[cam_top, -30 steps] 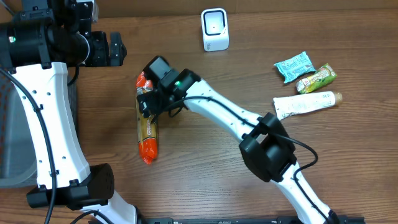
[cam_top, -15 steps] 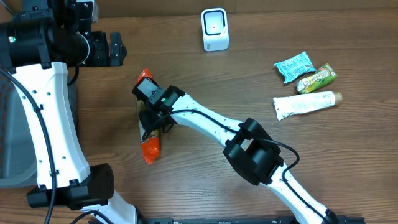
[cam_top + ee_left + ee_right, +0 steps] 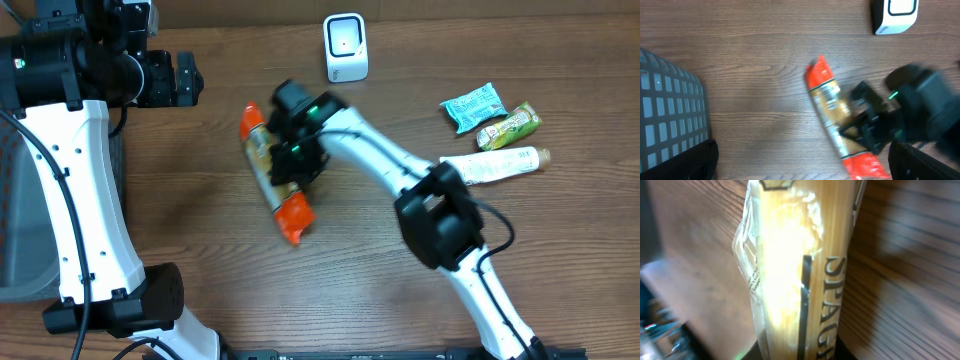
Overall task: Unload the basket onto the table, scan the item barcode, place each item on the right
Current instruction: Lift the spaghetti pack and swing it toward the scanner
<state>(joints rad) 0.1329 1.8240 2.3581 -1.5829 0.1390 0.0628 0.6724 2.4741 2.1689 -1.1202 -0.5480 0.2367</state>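
Wide wooden table [image 3: 340,295], two arms over it. The left gripper [image 3: 186,80] hangs at 10 o'clock, jaws spread wide, gripping nothing. The right gripper [image 3: 291,165] is clamped across the middle of the one spaghetti pack [image 3: 263,155], just left of the table's centre. The pack's long axis runs 11 o'clock to 5 o'clock, with an orange end at each tip. One grey mesh basket [image 3: 665,120] sits at 9 o'clock. One white barcode scanner [image 3: 346,47] stands at 12 o'clock. Out at 2 o'clock are one white tube [image 3: 495,167] and two small snack packets, teal [image 3: 472,106] and green [image 3: 510,126].
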